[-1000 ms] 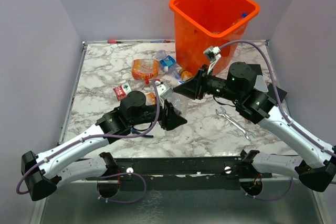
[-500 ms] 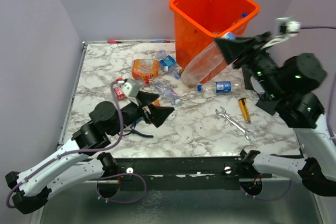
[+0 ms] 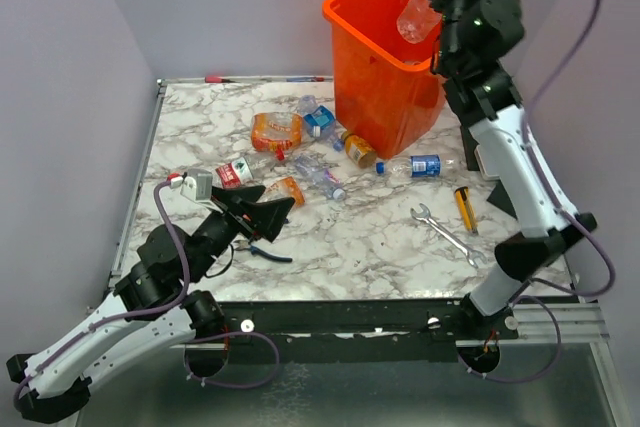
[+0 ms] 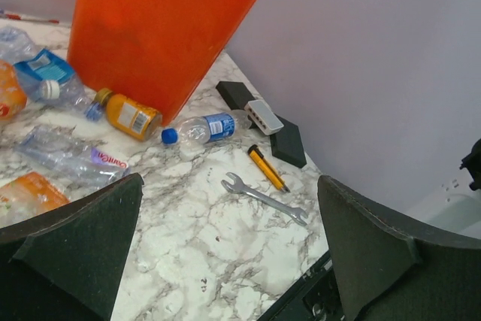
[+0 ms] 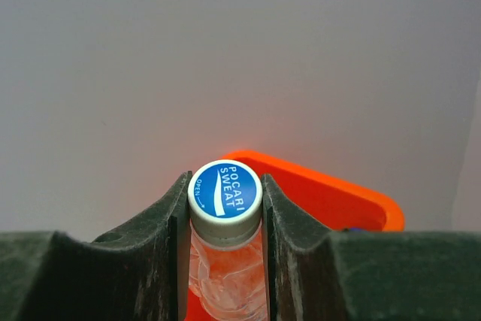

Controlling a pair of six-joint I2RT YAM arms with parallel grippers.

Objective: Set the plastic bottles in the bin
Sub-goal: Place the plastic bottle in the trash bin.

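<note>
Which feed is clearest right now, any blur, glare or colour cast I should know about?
Right wrist view: lettering on the cap of the bottle is crisp, with an orange cast from the bin on the wall. Left wrist view: wrench sharp, left end effector a dark silhouette. Top view: evenly lit, no glare on the table.

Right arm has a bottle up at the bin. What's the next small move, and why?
Probably open the right gripper: it clamps a clear bottle by the neck, seemingly hanging above the opening of the orange bin, so releasing should drop it in.
</note>
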